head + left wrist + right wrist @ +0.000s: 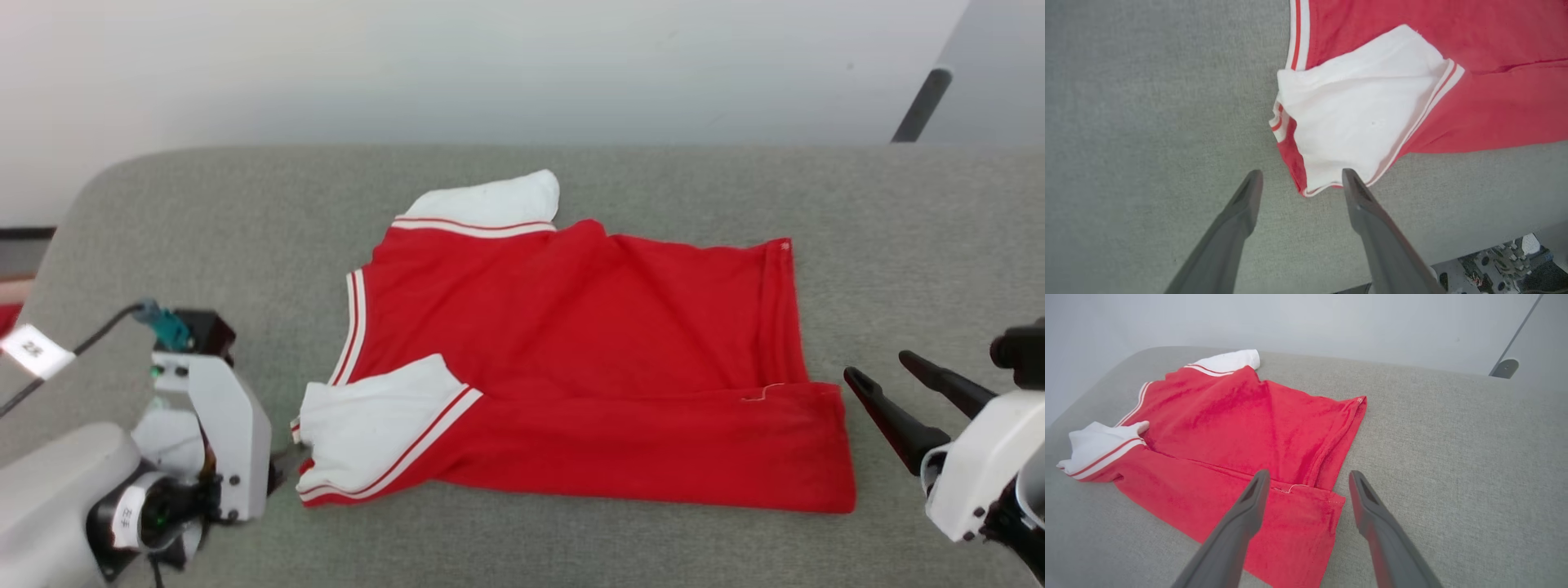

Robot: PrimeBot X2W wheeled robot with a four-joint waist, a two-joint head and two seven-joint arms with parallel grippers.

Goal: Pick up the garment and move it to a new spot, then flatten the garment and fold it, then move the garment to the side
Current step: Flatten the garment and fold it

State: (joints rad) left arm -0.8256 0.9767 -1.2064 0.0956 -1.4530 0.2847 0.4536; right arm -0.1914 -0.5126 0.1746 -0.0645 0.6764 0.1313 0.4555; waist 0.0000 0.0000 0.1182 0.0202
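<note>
Jersey [571,351] lying part-folded, both jaws gaping empty; you should be pinching near corners evenly, keeping fold square.

You see the garment [588,367] lying at centre frame on the grey cushion [898,212], its near edge folded over, the right gripper [880,367] at right with fingers spread just beside its right edge, and the left gripper [286,467] at lower left, largely hidden, seemingly at its lower-left corner.
</note>
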